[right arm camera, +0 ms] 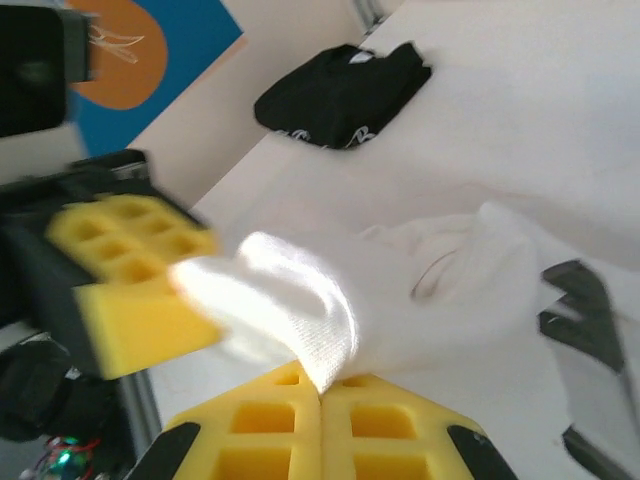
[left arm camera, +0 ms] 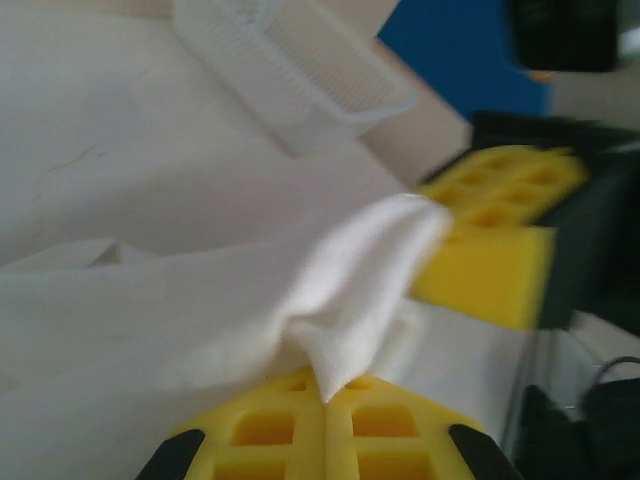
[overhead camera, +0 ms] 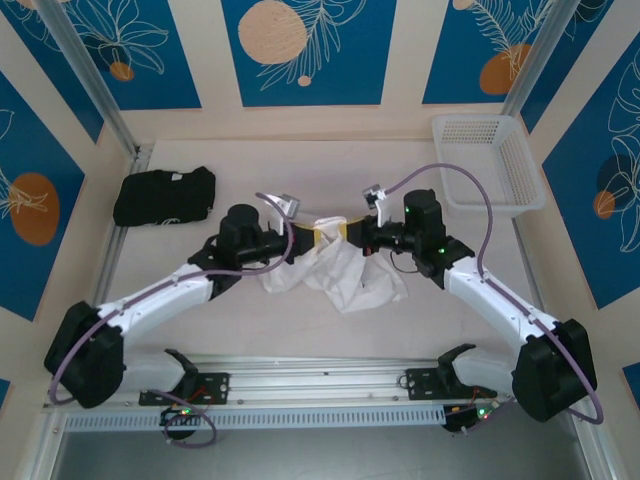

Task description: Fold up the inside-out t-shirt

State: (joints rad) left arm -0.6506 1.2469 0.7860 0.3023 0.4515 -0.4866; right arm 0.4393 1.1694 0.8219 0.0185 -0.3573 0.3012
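Observation:
The inside-out t-shirt (overhead camera: 340, 272) is a white bunched heap in the middle of the table, its top edge lifted between the two arms. My left gripper (overhead camera: 308, 238) is shut on a fold of its cloth (left arm camera: 350, 300), the yellow pads (left arm camera: 270, 430) pressed together. My right gripper (overhead camera: 350, 232) faces it from the right and is shut on a fold of the same cloth (right arm camera: 300, 310) a short way along the edge. Each wrist view shows the other gripper's yellow pads close by (left arm camera: 490, 270) (right arm camera: 130, 290).
A folded black garment (overhead camera: 164, 195) lies at the back left of the table. A white plastic basket (overhead camera: 490, 160) stands at the back right. The aluminium rail (overhead camera: 320, 385) with the arm bases runs along the near edge.

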